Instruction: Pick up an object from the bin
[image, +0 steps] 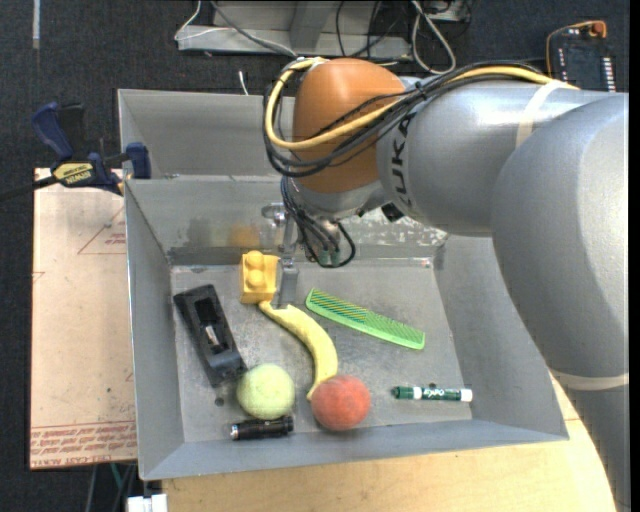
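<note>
Your end effector (287, 290) hangs low at about 10 o'clock on the floor of the bin (150, 300), its tip in the narrow space between two things. A yellow toy block (258, 275) sits just beside it at its 9 o'clock, and the upper end of a banana (308, 345) lies at its 6 o'clock. From this angle you cannot tell whether the end effector is spread or pressed together, and nothing shows pinched in it.

Judging by that position, the pick is one of those two. The block looks likelier, since the tip stands level with its side, while the banana curves away toward 5 o'clock.

The two lie so close together that closing on one may nudge the other. The bin's back wall stands near the block at 12 o'clock, which leaves little room on that side.

A green comb (365, 320) lies flat at 4 o'clock from the tip, near the banana but clear of the approach. A black stapler (208, 333) lies at 8 o'clock, apart from the block.

Along the front of the bin you have these:
- a yellow-green ball (266, 390)
- a red ball (341, 402) touching the banana's lower end
- a small black tube (262, 428)
- a marker (432, 394)

All four are well apart from the tip.
</note>
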